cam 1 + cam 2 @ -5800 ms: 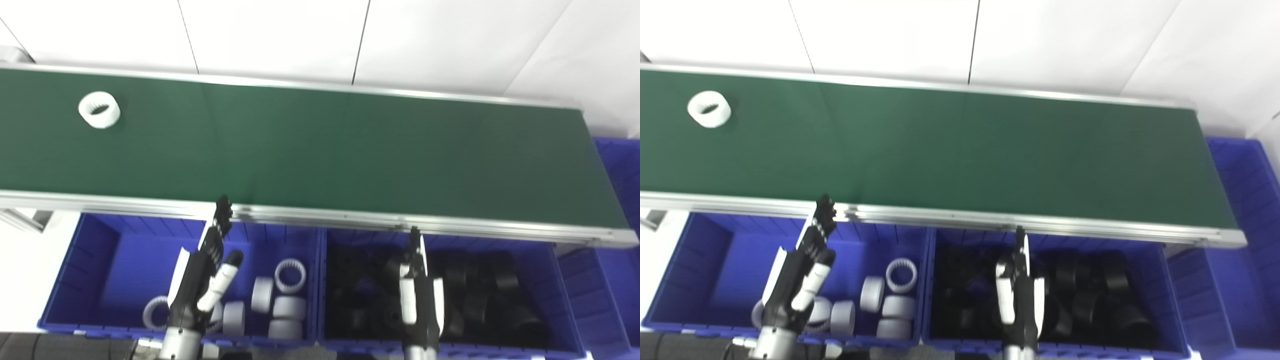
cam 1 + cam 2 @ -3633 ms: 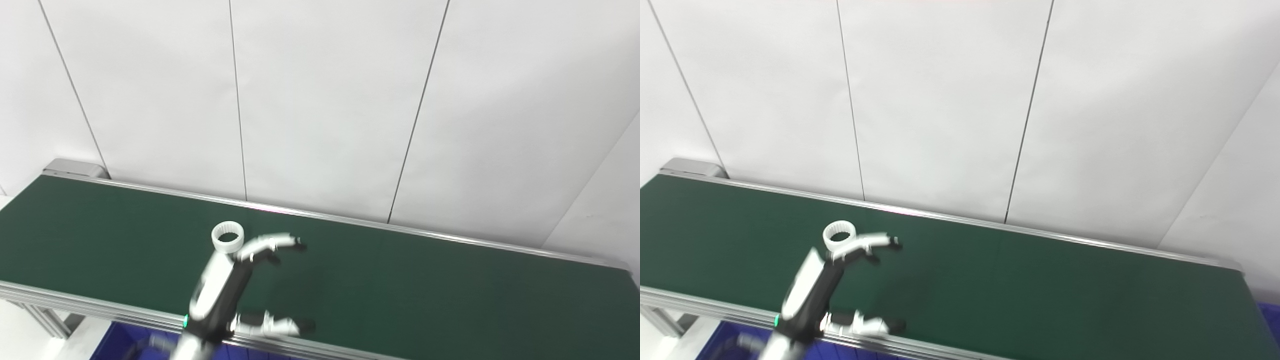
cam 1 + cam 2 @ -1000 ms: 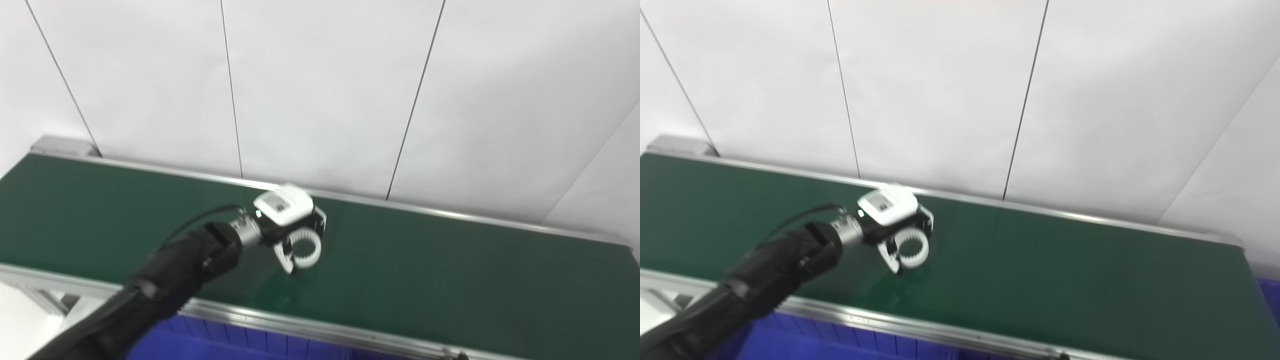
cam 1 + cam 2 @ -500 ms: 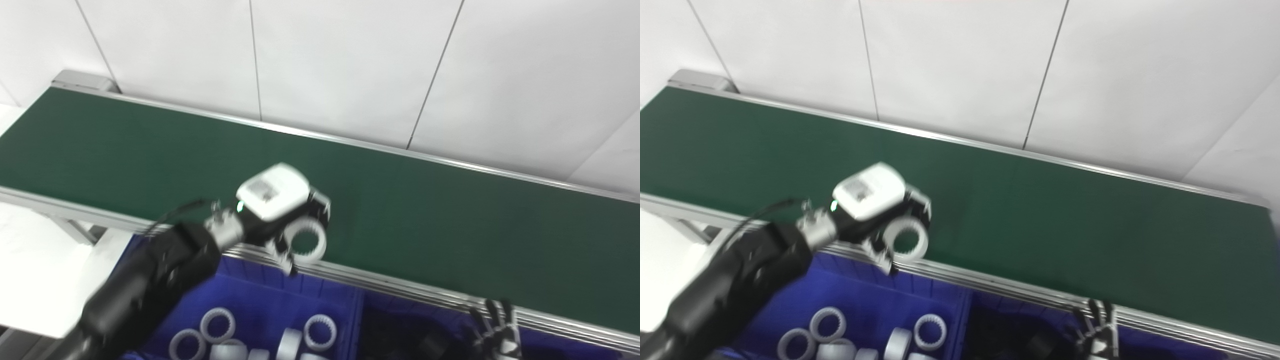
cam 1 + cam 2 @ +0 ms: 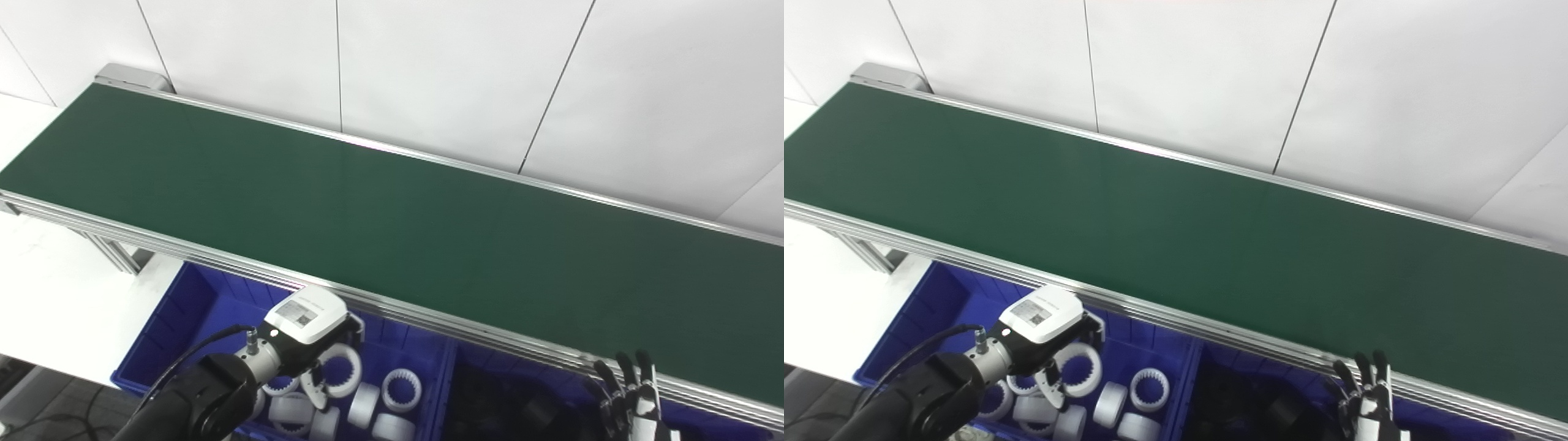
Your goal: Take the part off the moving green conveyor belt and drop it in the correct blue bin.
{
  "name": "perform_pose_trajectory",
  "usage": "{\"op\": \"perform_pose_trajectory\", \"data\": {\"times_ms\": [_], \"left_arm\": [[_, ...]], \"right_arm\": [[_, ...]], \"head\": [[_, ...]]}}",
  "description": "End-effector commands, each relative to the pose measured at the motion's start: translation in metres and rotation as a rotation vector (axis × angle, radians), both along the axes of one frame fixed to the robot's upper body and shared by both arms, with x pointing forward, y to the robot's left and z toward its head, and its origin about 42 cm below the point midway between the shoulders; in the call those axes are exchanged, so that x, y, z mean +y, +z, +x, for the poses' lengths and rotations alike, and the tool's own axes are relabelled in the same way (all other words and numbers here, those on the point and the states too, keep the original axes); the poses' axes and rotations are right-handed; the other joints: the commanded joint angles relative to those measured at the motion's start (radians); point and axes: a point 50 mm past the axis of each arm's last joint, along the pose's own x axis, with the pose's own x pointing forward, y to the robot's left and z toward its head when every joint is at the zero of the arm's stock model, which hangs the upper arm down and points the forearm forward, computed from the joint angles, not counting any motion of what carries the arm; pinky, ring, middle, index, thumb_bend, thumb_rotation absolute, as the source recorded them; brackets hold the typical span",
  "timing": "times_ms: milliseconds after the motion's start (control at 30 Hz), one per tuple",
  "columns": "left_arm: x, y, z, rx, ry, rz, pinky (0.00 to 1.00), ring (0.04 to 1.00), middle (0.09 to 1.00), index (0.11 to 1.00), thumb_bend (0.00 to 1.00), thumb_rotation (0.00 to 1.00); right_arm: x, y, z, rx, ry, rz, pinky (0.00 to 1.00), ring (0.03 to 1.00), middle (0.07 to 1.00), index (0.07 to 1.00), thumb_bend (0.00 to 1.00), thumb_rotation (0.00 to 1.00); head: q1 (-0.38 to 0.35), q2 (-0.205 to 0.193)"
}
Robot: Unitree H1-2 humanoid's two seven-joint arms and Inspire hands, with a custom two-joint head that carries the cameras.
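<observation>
My left hand (image 5: 306, 340) is shut on a white toothed ring (image 5: 342, 361) and holds it above the left blue bin (image 5: 184, 306), which holds several white rings (image 5: 401, 389). The hand also shows in the right eye view (image 5: 1044, 337) with the ring (image 5: 1081, 369). The green conveyor belt (image 5: 392, 226) has no part on it. My right hand (image 5: 631, 398) is at the bottom right over the bin of black parts (image 5: 508, 404), fingers spread and empty.
The belt's metal front rail (image 5: 429, 318) runs just above the bins. A white wall stands behind the belt. White floor (image 5: 55, 288) lies to the left of the bins.
My left hand has carried the white ring off the belt, back over the front rail and down above the left bin. The camera has tilted downward. My right hand has come further into view.
</observation>
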Motion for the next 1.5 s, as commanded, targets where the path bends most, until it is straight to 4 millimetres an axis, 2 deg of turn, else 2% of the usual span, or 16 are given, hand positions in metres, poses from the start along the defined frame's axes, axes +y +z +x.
{"op": "perform_pose_trajectory", "data": {"times_ms": [0,33,133,167,233,300,400,467,567,700,933,1000,1033,1133,1233,1467], "left_arm": [[-0.008,0.013,0.015,-0.126,-0.018,-0.005,0.34,0.275,0.472,0.484,0.53,0.00],[-0.009,0.011,0.016,-0.134,-0.010,0.009,0.33,0.274,0.472,0.484,0.53,0.00],[-0.008,0.008,0.019,-0.130,0.020,0.053,0.45,0.432,0.452,0.523,0.52,0.00],[-0.008,0.007,0.019,-0.123,0.029,0.074,0.63,0.642,0.673,0.695,0.73,0.25],[-0.006,0.005,0.016,-0.125,0.048,0.119,0.83,0.846,0.873,0.851,0.86,0.49],[-0.007,0.004,0.013,-0.139,0.061,0.151,0.95,0.951,0.964,0.938,0.91,0.64],[-0.010,0.003,0.012,-0.139,0.072,0.175,0.99,0.995,0.997,0.991,0.96,0.75],[-0.013,0.003,0.014,-0.134,0.076,0.167,1.00,1.000,1.000,1.000,1.00,0.90],[-0.019,0.004,0.017,-0.138,0.080,0.099,1.00,1.000,1.000,1.000,1.00,0.98],[-0.029,0.008,0.015,-0.118,0.082,0.002,1.00,1.000,1.000,1.000,1.00,1.00],[-0.057,0.027,-0.006,-0.110,0.116,-0.250,1.00,1.000,1.000,1.000,1.00,1.00],[-0.063,0.031,-0.012,-0.097,0.147,-0.372,1.00,1.000,1.000,1.000,1.00,1.00],[-0.066,0.033,-0.015,-0.070,0.169,-0.496,1.00,1.000,1.000,1.000,1.00,1.00],[-0.069,0.037,-0.015,-0.013,0.214,-0.857,1.00,1.000,1.000,1.000,0.86,0.95],[-0.073,0.038,-0.007,0.091,0.182,-1.202,1.00,1.000,1.000,1.000,0.85,0.89],[-0.096,0.045,0.008,0.244,0.130,-1.538,1.00,1.000,1.000,1.000,0.93,0.86]], "right_arm": [[0.001,0.005,0.005,-0.036,0.013,-0.010,0.81,0.888,0.954,1.000,0.79,0.86],[0.002,0.005,0.006,-0.039,0.015,-0.010,0.81,0.888,0.954,1.000,0.79,0.86],[0.003,0.005,0.011,-0.049,0.021,-0.009,0.82,0.892,0.959,1.000,0.80,0.86],[0.003,0.005,0.013,-0.052,0.022,-0.010,0.82,0.892,0.962,1.000,0.80,0.87],[0.003,0.005,0.016,-0.063,0.028,-0.011,0.82,0.887,0.962,1.000,0.80,0.86],[0.002,0.005,0.020,-0.072,0.034,-0.013,0.82,0.884,0.963,1.000,0.81,0.87],[0.000,0.006,0.026,-0.072,0.038,-0.014,0.82,0.880,0.961,1.000,0.82,0.87],[-0.002,0.007,0.031,-0.071,0.042,-0.013,0.82,0.883,0.961,1.000,0.83,0.87],[-0.009,0.006,0.039,-0.082,0.054,-0.013,0.82,0.884,0.963,1.000,0.83,0.87],[-0.017,0.007,0.047,-0.101,0.061,-0.031,0.83,0.891,0.971,1.000,0.83,0.87],[-0.030,0.016,0.061,-0.131,0.039,-0.048,0.82,0.883,0.989,0.986,0.88,0.85],[-0.030,0.020,0.066,-0.135,0.041,-0.056,0.82,0.882,0.988,0.985,0.87,0.85],[-0.029,0.021,0.069,-0.139,0.042,-0.063,0.82,0.881,0.987,0.985,0.87,0.84],[-0.024,0.026,0.076,-0.156,0.045,-0.080,0.82,0.880,0.970,0.990,0.87,0.83],[-0.016,0.030,0.085,-0.185,0.060,-0.112,0.82,0.870,0.962,0.989,0.86,0.83],[-0.002,0.035,0.100,-0.208,0.034,-0.212,0.82,0.876,0.953,0.966,0.82,0.89]], "head": [[-0.001,-0.003],[-0.002,-0.003],[-0.004,-0.007],[-0.004,-0.007],[-0.005,-0.008],[-0.005,-0.008],[-0.004,-0.009],[-0.007,-0.009],[-0.017,-0.007],[-0.038,-0.007],[-0.102,0.009],[-0.139,0.014],[-0.172,0.014],[-0.202,0.011],[-0.271,-0.006],[-0.439,-0.060]]}}
